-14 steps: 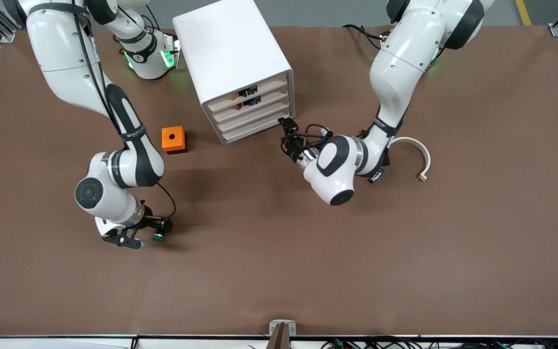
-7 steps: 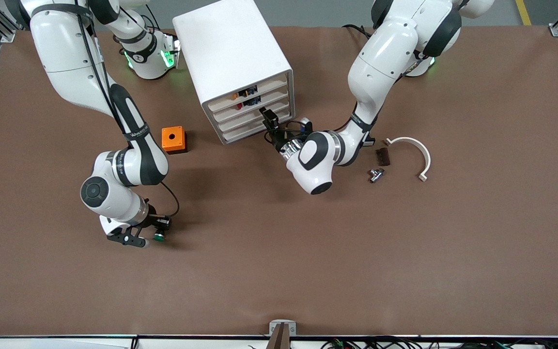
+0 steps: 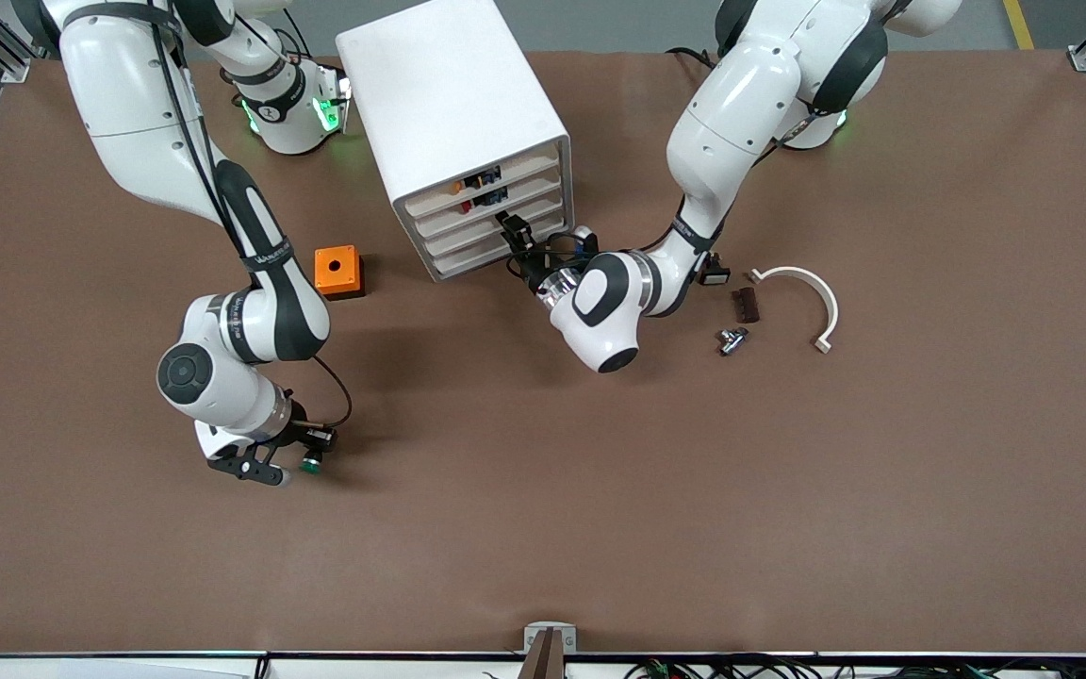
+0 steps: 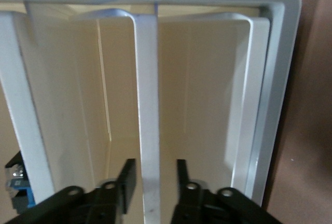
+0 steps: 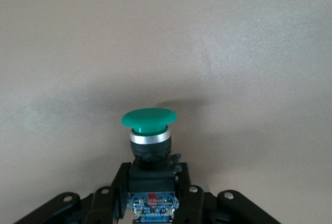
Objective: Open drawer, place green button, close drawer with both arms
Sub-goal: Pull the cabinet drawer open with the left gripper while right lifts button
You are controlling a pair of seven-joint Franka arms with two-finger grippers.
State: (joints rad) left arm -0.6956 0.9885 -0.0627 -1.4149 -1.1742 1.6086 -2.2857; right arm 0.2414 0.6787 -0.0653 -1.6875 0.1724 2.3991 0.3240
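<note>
tabletop (image 3: pixel 543 490): matt brown covering, smooth, cloth or paper-like, no shine.
cabinet (image 3: pixel 449 104): white plastic shell, smooth, faint satin sheen.
drawer (image 3: pixel 486 241): white plastic front; in the left wrist view its slotted ribs look cream, smooth, slightly glossy.
button (image 5: pixel 149 130): glossy green plastic cap, bright metal ring under it, black plastic body with a blue part.
left gripper (image 4: pixel 153 180): matt black fingers, small metal screw heads.
right gripper (image 5: pixel 153 193): matt black, same screws.
arms (image 3: pixel 741 104): glossy white casing, black bands.
orange cube (image 3: pixel 337 271): smooth orange plastic.
curved white piece (image 3: pixel 812 292): smooth white plastic.
</note>
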